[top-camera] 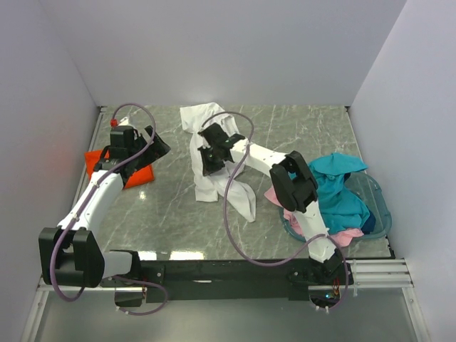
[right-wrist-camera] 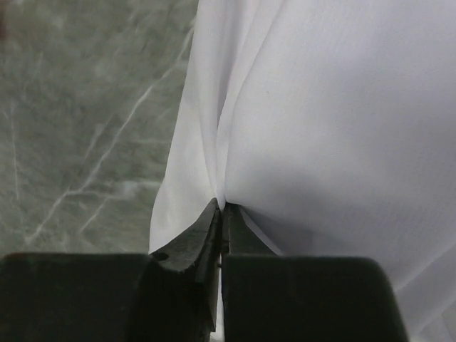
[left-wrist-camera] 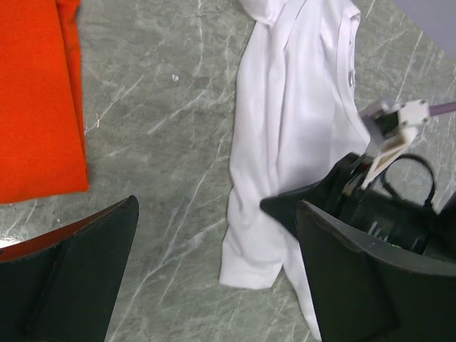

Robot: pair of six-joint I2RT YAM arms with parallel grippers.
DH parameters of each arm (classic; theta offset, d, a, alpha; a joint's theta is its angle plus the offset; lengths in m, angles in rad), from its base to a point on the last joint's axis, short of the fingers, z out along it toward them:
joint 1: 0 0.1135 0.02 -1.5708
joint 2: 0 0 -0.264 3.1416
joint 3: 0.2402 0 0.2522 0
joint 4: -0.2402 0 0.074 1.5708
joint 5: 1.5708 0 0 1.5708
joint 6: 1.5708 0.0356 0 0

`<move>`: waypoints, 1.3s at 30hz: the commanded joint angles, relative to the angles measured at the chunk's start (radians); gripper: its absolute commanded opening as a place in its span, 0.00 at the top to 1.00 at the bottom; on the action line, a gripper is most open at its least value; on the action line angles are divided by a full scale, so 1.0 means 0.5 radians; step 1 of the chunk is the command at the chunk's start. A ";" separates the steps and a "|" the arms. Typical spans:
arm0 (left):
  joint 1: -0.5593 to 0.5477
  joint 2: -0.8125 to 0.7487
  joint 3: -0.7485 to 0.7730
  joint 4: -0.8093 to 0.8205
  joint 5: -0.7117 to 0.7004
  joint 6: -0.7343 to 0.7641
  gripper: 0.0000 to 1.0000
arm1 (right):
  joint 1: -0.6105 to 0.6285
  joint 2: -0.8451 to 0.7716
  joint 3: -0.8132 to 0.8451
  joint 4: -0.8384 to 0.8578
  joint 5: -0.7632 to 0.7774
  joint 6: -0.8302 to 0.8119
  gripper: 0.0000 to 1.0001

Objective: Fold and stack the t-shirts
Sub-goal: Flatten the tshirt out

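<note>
Right tool (right-wrist-camera: 221, 208) pinches a fold of the white t-shirt (top-camera: 206, 187), which lies crumpled lengthwise down the centre of the table (top-camera: 171, 214); left tool (left-wrist-camera: 214, 210) gapes wide, empty, beside the orange t-shirt (top-camera: 140, 175) at frame left

The right gripper (right-wrist-camera: 221, 208) has its jaws pinched together on a fold of the white t-shirt (right-wrist-camera: 328, 128) over the marble table (right-wrist-camera: 78, 107).

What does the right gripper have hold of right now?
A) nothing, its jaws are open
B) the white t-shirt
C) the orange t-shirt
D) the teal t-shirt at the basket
B: the right wrist view shows the right gripper pinched shut on a fold of the white t-shirt.
</note>
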 commanded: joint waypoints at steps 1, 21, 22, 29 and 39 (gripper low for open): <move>-0.007 -0.012 0.051 0.030 -0.022 0.021 0.02 | 0.055 -0.077 -0.111 -0.060 -0.118 -0.095 1.00; -0.010 0.662 0.336 0.003 -0.172 0.061 0.18 | 0.085 -1.169 -1.510 0.127 -0.072 -0.034 1.00; -0.010 0.687 0.361 -0.025 -0.209 0.079 0.18 | 0.088 -1.160 -1.513 0.133 -0.066 0.003 1.00; -0.007 0.797 0.376 -0.019 -0.348 0.202 0.28 | 0.085 -1.160 -1.538 0.197 -0.069 0.092 1.00; 0.009 1.089 0.474 0.083 -0.304 0.236 0.42 | 0.085 -1.203 -1.615 0.194 -0.057 0.104 1.00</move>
